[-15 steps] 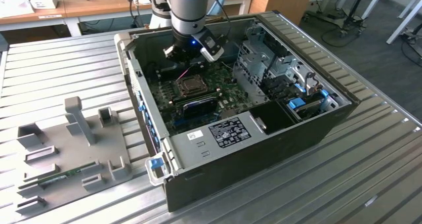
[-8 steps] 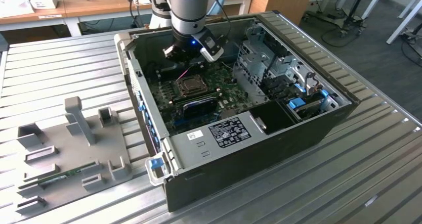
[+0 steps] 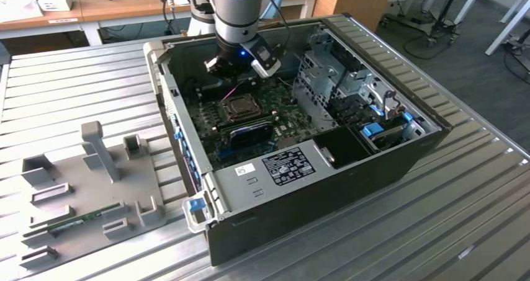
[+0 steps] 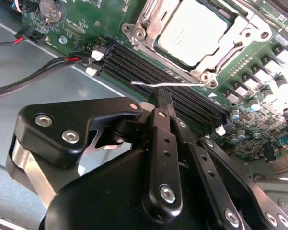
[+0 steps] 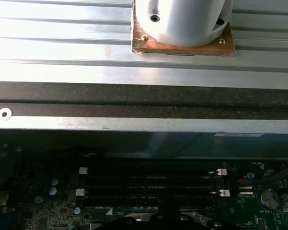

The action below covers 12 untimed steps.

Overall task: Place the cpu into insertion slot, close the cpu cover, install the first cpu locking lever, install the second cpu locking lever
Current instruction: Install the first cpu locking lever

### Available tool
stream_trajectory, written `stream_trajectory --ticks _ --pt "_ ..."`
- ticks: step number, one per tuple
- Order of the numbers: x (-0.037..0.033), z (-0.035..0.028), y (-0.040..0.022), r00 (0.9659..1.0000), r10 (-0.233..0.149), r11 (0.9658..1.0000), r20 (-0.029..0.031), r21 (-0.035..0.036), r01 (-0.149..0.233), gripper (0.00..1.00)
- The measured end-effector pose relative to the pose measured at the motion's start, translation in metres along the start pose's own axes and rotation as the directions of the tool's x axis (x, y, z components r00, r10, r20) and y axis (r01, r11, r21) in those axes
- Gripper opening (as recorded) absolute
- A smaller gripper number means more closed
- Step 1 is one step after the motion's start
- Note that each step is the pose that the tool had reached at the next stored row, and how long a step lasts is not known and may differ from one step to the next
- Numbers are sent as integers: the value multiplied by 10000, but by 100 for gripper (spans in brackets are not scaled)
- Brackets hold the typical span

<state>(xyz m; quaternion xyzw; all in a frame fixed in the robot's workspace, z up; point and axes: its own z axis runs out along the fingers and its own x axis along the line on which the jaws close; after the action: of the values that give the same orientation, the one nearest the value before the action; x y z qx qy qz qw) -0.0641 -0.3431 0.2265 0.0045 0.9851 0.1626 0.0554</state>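
Observation:
The cpu (image 4: 196, 28) lies flat in the insertion slot (image 3: 241, 108), its pale metal top facing up. The silvery cpu cover (image 4: 151, 21) lies down around it, framing the chip. A thin silvery locking lever (image 4: 177, 85) stands out sideways from the socket's corner, over the memory slots. My black gripper (image 4: 164, 99) is shut, its tips together right at this lever, and I cannot tell whether they touch it. In the exterior view the gripper (image 3: 240, 77) hangs inside the open computer case, just behind the socket.
Long black memory slots (image 4: 148, 72) run beside the socket. Red and black cables (image 4: 48, 67) cross the case floor. The case wall (image 5: 144, 96) is close by, and a metal drive cage (image 3: 331, 82) stands at the exterior view's right. A grey fixture tray (image 3: 91, 188) lies on the table.

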Motion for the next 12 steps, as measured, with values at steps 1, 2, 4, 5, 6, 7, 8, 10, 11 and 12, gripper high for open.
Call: stream_trajectory --ticks 1,2,4,5,6,7,8,10,11,12 --pt "0 0 0 10000 3 10000 -10 0 -3 11" --pt "0 0 0 10000 7 10000 -20 0 -7 11" --pt "0 0 0 10000 14 10000 -41 1 -14 11" --pt "0 0 0 10000 17 10000 -51 2 -17 11" --pt "0 0 0 10000 21 10000 -62 2 -21 11" --pt "0 0 0 10000 25 10000 -72 2 -25 11" --pt "0 0 0 10000 28 10000 -83 2 -28 11" --pt "0 0 0 9999 35 10000 -103 4 -35 11" --pt "0 0 0 9999 38 10000 -113 3 -38 11" --pt "0 0 0 9999 42 10000 -124 3 -42 11"
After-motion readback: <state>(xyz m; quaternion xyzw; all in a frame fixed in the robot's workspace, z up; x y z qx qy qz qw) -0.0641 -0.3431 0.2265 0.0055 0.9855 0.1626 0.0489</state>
